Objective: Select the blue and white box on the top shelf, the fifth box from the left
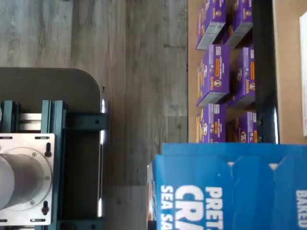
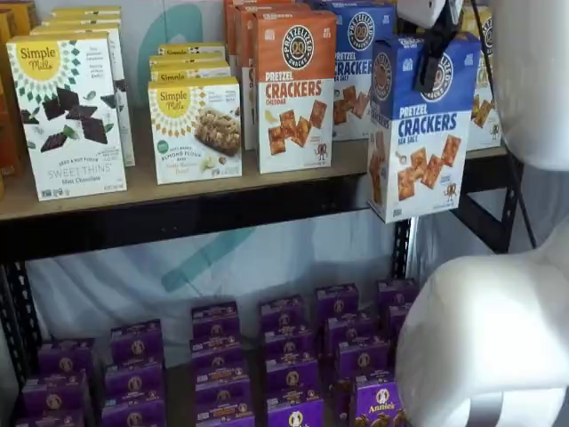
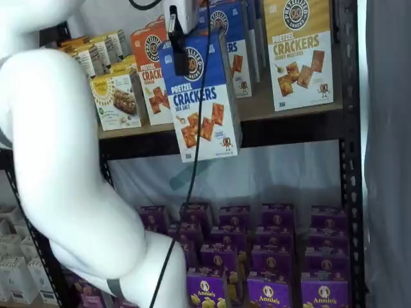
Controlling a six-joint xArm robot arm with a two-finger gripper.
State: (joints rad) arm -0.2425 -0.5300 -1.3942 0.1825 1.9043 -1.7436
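blue and white box (image 2: 418, 124) of printed cardboard hangs in front of the top shelf (image 2: 178, 213), clear of the tan board and black beam, tilted slightly in both shelf views. black fingers (image 3: 180, 54) of the gripper (image 2: 436, 62) reach down from above, clamped over its blue upper edge, with the smooth white arm (image 3: 58, 173) curving low in front of the purple boxes (image 3: 270, 256).

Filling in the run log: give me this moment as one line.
stage: pulling out | gripper: shut on blue and white box | box: hanging tilted, off the top shelf | other boxes: in place
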